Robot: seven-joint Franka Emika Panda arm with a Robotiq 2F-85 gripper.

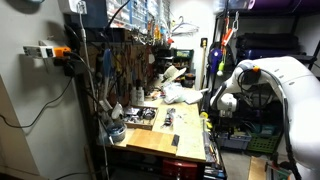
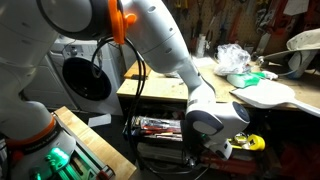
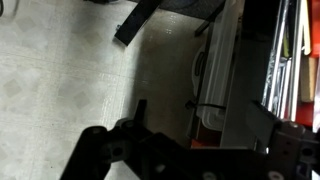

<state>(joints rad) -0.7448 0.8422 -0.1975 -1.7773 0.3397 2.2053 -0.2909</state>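
Observation:
My gripper [image 2: 206, 152] hangs low beside the wooden workbench [image 2: 262, 93], below its top, pointing down over the floor and a clear bin, beside a tray of red-handled tools [image 2: 160, 128]. It also shows at the bench's right side in an exterior view [image 1: 213, 110]. In the wrist view the gripper [image 3: 205, 125] is a dark mass at the bottom; its fingers look apart with nothing between them. Past it are a clear plastic bin [image 3: 208, 80], a black cable [image 3: 205, 105] and pale floor [image 3: 70, 70].
A crumpled clear bag [image 2: 232, 57] and small parts lie on the bench [image 1: 160, 142]. A pegboard of tools [image 1: 130, 60] stands behind it. A round machine drum [image 2: 85, 80] is to the side, and a yellow item [image 2: 255, 143] lies low by the gripper.

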